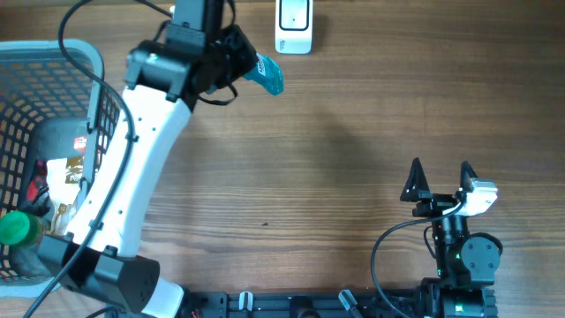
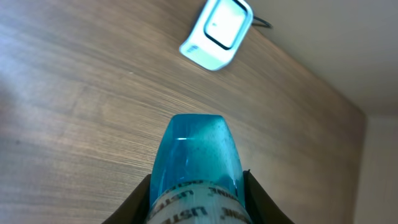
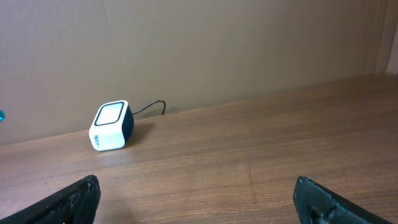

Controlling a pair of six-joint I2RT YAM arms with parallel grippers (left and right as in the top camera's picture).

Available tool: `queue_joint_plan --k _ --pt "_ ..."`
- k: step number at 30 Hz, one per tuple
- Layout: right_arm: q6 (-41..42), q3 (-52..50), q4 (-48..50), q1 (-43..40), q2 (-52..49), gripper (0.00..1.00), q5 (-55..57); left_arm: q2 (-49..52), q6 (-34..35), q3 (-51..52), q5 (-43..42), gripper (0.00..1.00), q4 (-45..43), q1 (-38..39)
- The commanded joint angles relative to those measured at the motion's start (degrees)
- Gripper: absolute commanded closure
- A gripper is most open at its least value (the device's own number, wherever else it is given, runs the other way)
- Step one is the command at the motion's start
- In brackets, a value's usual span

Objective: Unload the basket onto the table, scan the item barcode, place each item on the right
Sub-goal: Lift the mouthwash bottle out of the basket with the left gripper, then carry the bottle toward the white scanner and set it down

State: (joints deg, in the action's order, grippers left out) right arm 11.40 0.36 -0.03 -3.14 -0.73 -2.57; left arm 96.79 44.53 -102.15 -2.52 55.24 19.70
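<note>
Left gripper (image 1: 237, 64) pinches bottle (image 2: 196, 155), held aloft. Bottle's long axis points forward; scanner (image 2: 217, 31) lies near, ahead, slightly off-axis. Right gripper (image 1: 439, 181) spread, well apart.

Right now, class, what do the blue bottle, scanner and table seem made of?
Blue bottle: probably translucent plastic, glossy; a highlight shows. Scanner: seemingly smooth white plastic casing. Table: wood or wood-look laminate, matte; grain lines run across it.
</note>
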Motion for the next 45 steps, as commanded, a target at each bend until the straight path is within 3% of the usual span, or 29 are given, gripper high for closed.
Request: queue_joint_plan --k 1,8,11,16,29,37,45 --pt "-0.9 -0.1 0.2 0.1 0.3 0.00 -0.5 1.0 13.0 -0.8 12.5 0.82 0.1 4.0" --pt "-0.9 -0.1 0.2 0.1 0.3 0.00 -0.5 3.4 32.9 -0.8 22.8 0.79 7.1 9.1" --pt "-0.9 -0.1 0.2 0.1 0.3 0.00 -0.5 5.8 44.7 -0.8 27.2 0.79 11.3 10.8" --pt "-0.9 -0.1 0.2 0.1 0.3 0.00 -0.5 9.1 52.6 -0.8 27.9 0.79 11.4 10.9" --pt "-0.9 -0.1 0.2 0.1 0.3 0.00 -0.5 18.4 53.9 -0.8 29.0 0.76 9.6 10.3" --pt "-0.9 -0.1 0.2 0.1 0.3 0.00 -0.5 19.6 53.8 -0.8 29.0 0.59 9.5 9.9" --pt "-0.9 -0.1 0.2 0.1 0.3 0.00 -0.5 20.9 53.6 -0.8 28.6 0.59 9.5 10.0"
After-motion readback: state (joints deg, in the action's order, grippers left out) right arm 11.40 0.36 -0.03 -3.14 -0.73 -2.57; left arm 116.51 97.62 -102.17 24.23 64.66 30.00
